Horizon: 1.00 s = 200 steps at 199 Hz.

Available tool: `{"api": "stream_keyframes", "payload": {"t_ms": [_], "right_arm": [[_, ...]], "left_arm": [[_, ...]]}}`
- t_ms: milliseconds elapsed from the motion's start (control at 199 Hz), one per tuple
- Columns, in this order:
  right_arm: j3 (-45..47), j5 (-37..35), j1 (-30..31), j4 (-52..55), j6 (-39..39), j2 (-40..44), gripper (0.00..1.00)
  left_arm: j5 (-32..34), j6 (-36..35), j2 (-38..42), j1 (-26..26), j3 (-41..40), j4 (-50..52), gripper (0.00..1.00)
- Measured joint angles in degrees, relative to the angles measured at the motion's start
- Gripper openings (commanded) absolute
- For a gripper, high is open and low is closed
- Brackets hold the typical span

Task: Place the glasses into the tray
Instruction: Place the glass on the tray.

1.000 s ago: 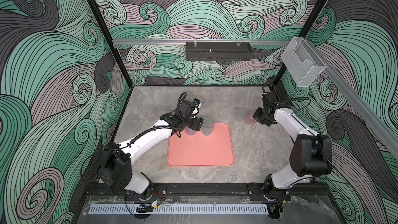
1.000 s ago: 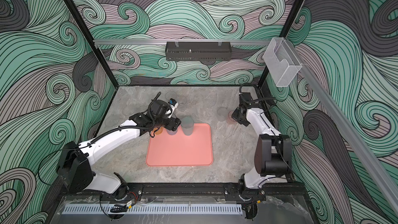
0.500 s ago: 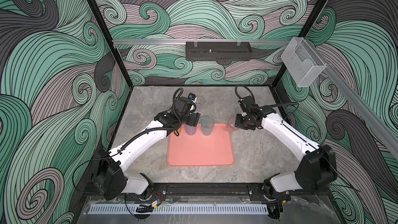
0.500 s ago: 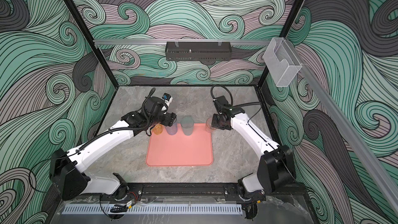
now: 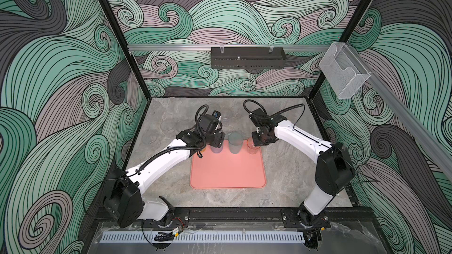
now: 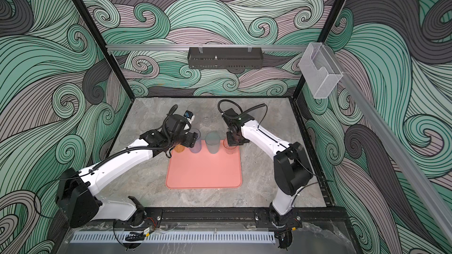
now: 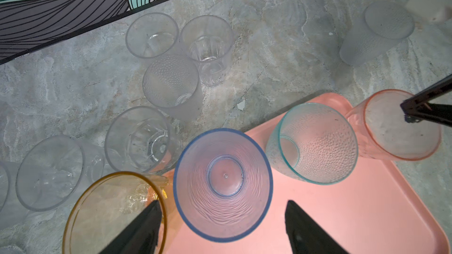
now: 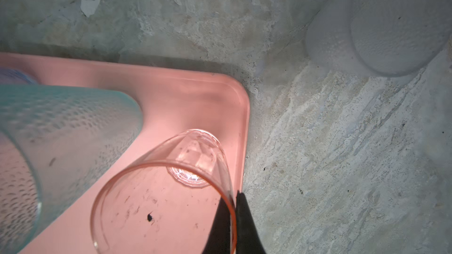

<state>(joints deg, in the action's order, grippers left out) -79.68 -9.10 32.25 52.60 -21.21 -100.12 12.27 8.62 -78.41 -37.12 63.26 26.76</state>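
The salmon-pink tray (image 5: 227,172) (image 6: 204,169) lies mid-table. Along its far edge stand a blue-violet glass (image 7: 222,184) (image 5: 216,147) and a teal glass (image 5: 235,142) (image 7: 315,142). My left gripper (image 7: 223,226) (image 5: 216,140) is open, its fingers either side of the blue-violet glass without touching it. An amber glass (image 7: 110,211) (image 6: 179,148) stands at the tray's far left corner. My right gripper (image 8: 232,216) (image 5: 255,140) is shut on the rim of the short reddish glass (image 8: 159,191) (image 5: 252,146), tilted over the far right corner.
Several clear glasses (image 7: 171,81) stand on the stone table (image 5: 281,167) beyond the tray's far left. An upright frosted glass (image 8: 391,25) (image 7: 381,28) is off the far right corner. A black basket (image 5: 247,61) and a clear box (image 5: 343,74) hang on the walls.
My right arm has swung left from the table's right side, carrying the reddish glass to the tray's far right corner. The left arm has shifted only slightly and stays open.
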Motion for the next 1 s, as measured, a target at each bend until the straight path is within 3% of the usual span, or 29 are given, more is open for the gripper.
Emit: {"api": "stream_keyframes", "payload": {"t_ms": [346, 697, 1003], "right_arm": [[-2.6, -1.0, -0.1, -0.3, 2.7, -5.9, 0.0], [-3.0, -1.1, -0.9, -1.5, 2.8, -6.4, 0.0], [-3.0, -1.0, -1.4, -2.5, 3.1, -6.6, 0.17]], "left_arm": [[0.0, 0.0, 0.0, 0.2, 0.0, -0.3, 0.82], [0.1, 0.0, 0.0, 0.2, 0.0, -0.4, 0.82], [0.1, 0.0, 0.0, 0.2, 0.0, -0.6, 0.82]]}}
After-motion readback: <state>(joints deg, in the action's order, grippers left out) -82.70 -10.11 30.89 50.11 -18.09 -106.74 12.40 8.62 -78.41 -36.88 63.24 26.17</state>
